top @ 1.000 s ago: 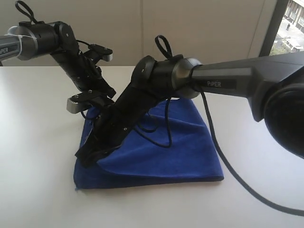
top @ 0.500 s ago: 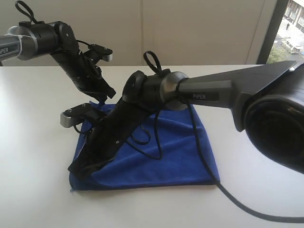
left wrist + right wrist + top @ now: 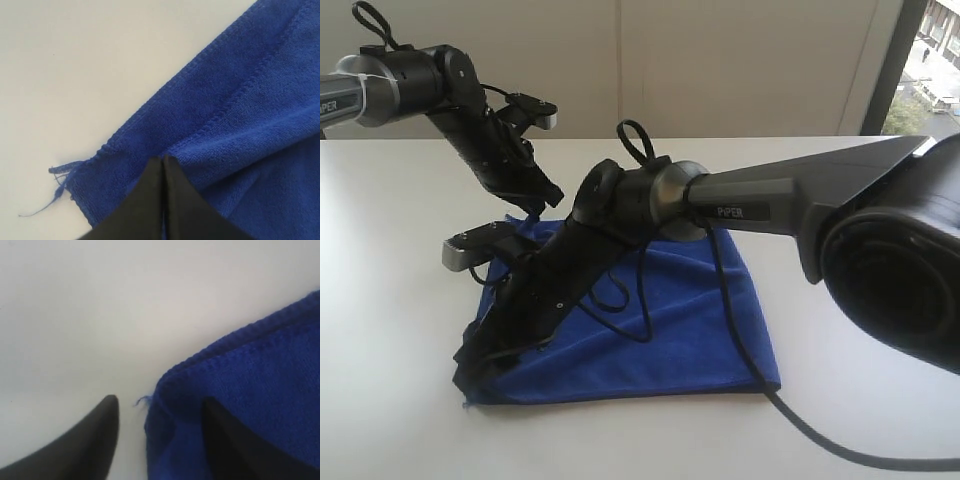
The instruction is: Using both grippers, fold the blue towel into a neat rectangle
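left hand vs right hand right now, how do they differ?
Left hand is shut, fingers pressed together; right hand is open. Left hand's tip sits on a hem of the blue towel; right hand straddles a corner, one finger over bare table. Both are low at the towel's edges.

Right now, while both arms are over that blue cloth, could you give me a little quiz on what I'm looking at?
1. True or false: the right gripper has its jaws apart.
2. The blue towel lies on: A) a white table; B) a metal tray; C) a wicker basket.
3. Fill in: the ___ gripper is pinched shut on the towel.
Key: 1 true, the towel's corner shows between the jaws. 2 A. 3 left: the left gripper has its jaws pressed together at the towel's hem.
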{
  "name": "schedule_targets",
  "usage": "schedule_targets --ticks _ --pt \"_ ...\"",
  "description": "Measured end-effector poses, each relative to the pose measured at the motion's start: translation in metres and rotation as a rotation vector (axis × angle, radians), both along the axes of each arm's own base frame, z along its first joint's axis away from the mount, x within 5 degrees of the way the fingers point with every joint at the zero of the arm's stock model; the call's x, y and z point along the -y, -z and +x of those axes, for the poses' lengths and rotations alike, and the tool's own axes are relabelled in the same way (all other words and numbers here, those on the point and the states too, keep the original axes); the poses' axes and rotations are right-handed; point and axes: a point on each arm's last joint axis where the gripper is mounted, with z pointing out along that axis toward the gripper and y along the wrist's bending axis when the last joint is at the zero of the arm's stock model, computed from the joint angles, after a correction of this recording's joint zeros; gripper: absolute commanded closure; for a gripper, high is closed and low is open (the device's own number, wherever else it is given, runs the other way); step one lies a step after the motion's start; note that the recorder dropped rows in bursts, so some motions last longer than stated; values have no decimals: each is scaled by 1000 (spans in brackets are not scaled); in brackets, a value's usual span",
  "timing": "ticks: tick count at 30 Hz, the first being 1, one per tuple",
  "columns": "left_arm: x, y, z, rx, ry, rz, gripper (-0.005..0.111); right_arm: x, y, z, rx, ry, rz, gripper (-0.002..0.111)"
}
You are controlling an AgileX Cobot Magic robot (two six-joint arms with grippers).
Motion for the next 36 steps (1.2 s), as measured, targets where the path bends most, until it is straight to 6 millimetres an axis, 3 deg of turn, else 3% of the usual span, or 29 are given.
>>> schedule_targets --ticks 5,8,11,14,16,18,22,29,30,35,36 --pt "0 0 0 0 0 0 107 0 -1 -4 -22 -40 3 45" --pt "0 0 0 0 0 0 107 3 -13 -8 -28 -77 3 45" --pt "0 0 0 0 0 0 107 19 -35 -3 10 -60 -44 45" --pt "0 0 0 0 0 0 107 52 -54 13 80 26 -153 45" --pt "0 0 0 0 0 0 107 74 -54 27 84 110 -205 52" --pt "-2 0 0 7 5 21 107 83 -45 33 63 145 -226 62" --pt "-15 2 5 45 -15 151 107 86 -29 39 50 161 -250 62" --pt "-41 2 15 64 -110 166 106 114 -36 60 109 269 -244 62" --pt "-42 1 16 70 -115 163 104 122 -39 66 115 299 -242 62" --pt "-43 5 19 91 -125 155 65 140 -50 78 124 352 -232 62" --pt "-43 14 21 79 -125 163 62 139 -50 77 116 345 -234 62"
